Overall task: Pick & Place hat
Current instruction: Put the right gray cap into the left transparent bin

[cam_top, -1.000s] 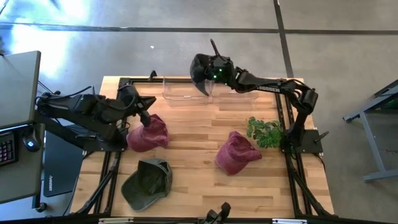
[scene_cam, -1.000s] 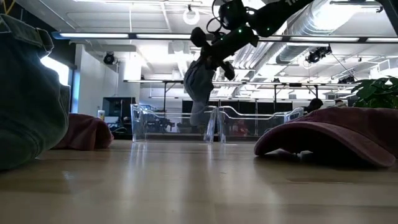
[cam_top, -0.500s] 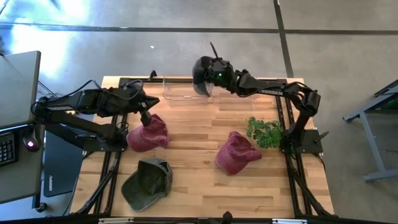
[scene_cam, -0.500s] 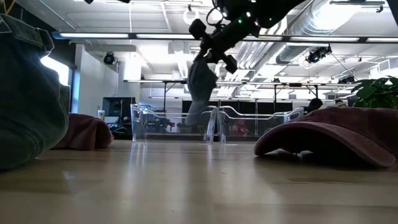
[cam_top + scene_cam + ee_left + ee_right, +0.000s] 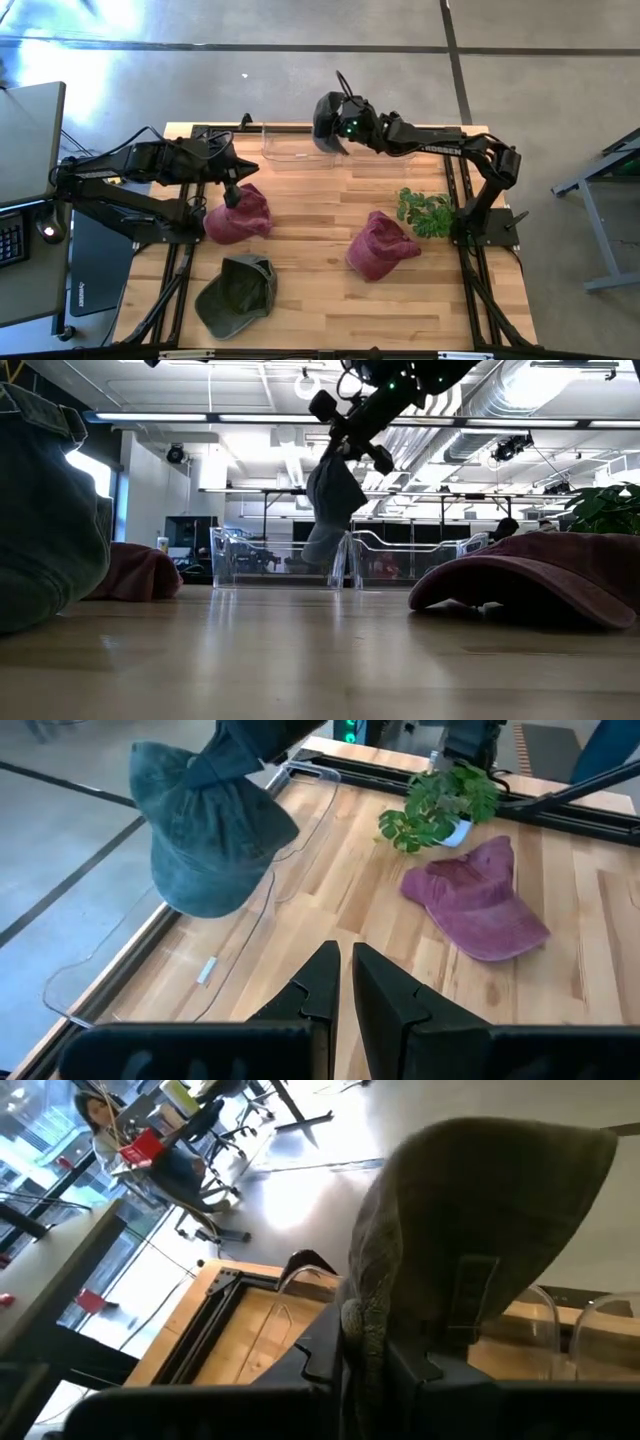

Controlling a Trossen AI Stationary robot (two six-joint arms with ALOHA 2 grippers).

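Since a second ago, the right gripper [image 5: 335,128] has carried the dark slate-blue denim cap [image 5: 335,510] a little further over the clear plastic bins [image 5: 300,150] at the worktop's [image 5: 320,300] far edge, and the left gripper has turned a little above the maroon cap [image 5: 240,215] near it. The right gripper is pinched narrow on a fold of the denim cap, which hangs limp and bunched below it, well above the bin floor. It looks light and soft: the crown collapses under its own weight, so a pinch on a gathered fold or on the stiffer brim should hold best, and little can break. The left gripper [image 5: 340,982] has its fingers nearly together and holds nothing. A second maroon cap [image 5: 382,245], an olive cap [image 5: 238,293] and a small green plant [image 5: 424,212] lie elsewhere.
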